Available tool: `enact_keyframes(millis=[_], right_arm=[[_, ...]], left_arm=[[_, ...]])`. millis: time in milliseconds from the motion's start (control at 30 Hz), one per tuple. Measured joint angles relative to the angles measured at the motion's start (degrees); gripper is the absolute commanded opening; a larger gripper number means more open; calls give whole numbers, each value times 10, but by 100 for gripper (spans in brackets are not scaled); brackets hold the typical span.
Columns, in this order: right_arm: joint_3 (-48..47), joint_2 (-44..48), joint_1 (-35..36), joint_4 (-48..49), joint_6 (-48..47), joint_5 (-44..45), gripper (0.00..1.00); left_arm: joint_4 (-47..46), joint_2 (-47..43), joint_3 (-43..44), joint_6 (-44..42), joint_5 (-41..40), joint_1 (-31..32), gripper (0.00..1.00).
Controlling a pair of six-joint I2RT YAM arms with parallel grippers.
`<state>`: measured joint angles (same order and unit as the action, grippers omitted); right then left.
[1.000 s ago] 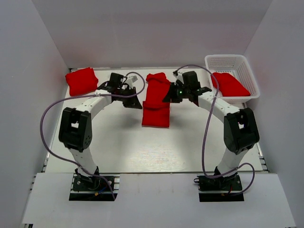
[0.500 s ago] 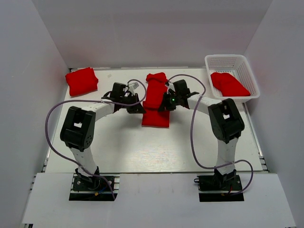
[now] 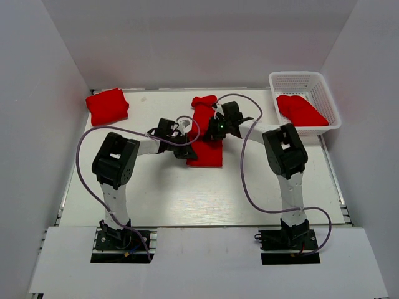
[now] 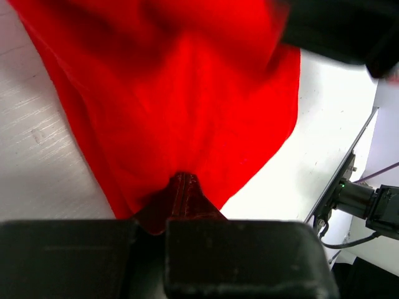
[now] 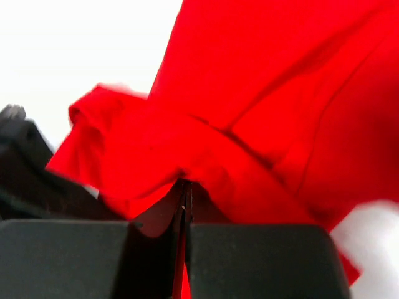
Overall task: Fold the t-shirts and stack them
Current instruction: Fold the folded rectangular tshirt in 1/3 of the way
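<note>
folding step: we find left pincer (image 4: 184,182) and right pincer (image 5: 186,187) each clamped on the middle t-shirt (image 3: 209,152); next, we judge, lay the held edge over, then release.

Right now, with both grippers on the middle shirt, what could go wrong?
The left gripper and right gripper each pinch just an edge of the middle t-shirt; it could slip mid-fold. Their wrists sit close over it and may collide. The purple cable loops near its far end and could snag.
</note>
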<state>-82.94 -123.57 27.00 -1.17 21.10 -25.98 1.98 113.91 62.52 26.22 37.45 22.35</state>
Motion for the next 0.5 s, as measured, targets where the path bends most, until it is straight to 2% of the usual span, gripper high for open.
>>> enact_keyframes(millis=[500], right_arm=[[-178,-59,-45,-26,-37,83,0]], left_arm=[[3,0,0,-10,-2,1,0]])
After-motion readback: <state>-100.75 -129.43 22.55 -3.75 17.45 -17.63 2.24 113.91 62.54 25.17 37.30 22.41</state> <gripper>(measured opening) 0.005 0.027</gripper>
